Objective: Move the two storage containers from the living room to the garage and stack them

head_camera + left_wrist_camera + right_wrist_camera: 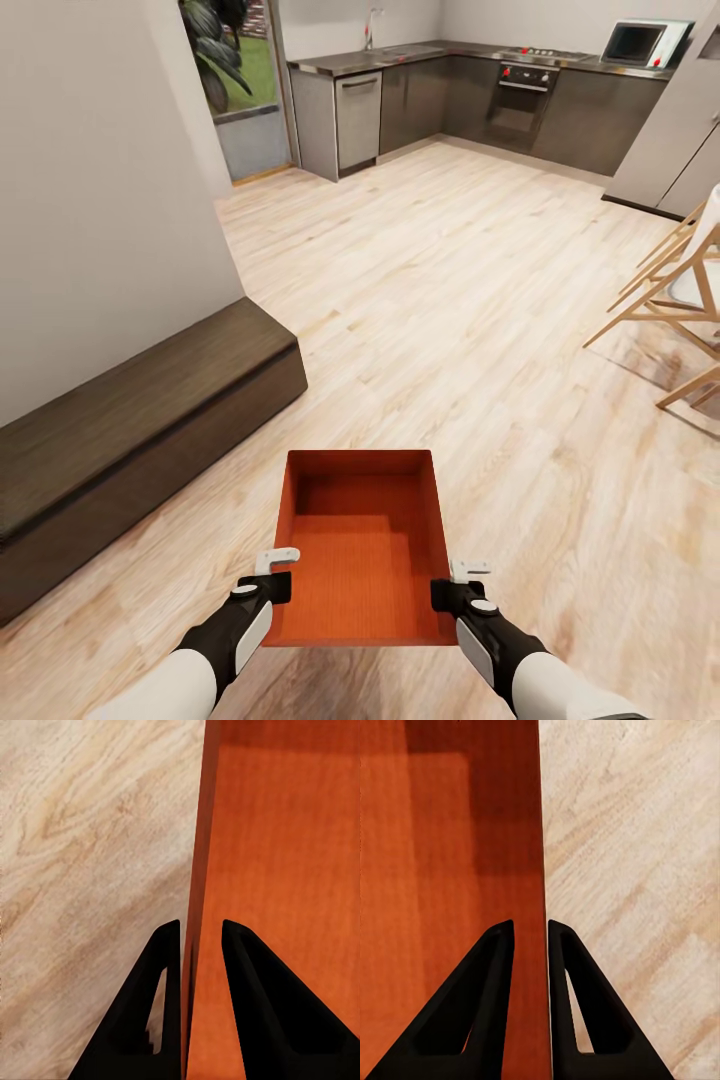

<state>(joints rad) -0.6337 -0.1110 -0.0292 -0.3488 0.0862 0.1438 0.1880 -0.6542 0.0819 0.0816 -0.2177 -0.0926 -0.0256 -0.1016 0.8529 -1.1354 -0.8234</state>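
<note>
Low before the robot, above the wood-plank floor (480,300): one container (362,540), orange-red, rectangular, lidless, walls low and straight, inside finely ribbed, empty. Carried level between both arms, clear of the floor as far as the head view lets one judge. Left gripper (272,575): closed on the left long wall near the bin's near end, one black finger (161,1012) outside, the other inside, the wall's edge pinched between them. Right gripper (455,583): likewise clamped on the right wall, fingers (491,1005) straddling the thin edge. Handling: likely light and stiff, a rigid plastic shell; smooth thin walls may slip or twist if only one side is held, so a hold on two opposite walls suits it, kept level during travel. No handles or lips visible; the rim of the long walls is the natural purchase. Surroundings: dark low bench (140,440) against a pale wall to the left; dark-cabinet kitchen (500,100) with oven and microwave far ahead; wooden chair legs (670,300) at right. Garage not yet reached; stacking not begun.
</note>
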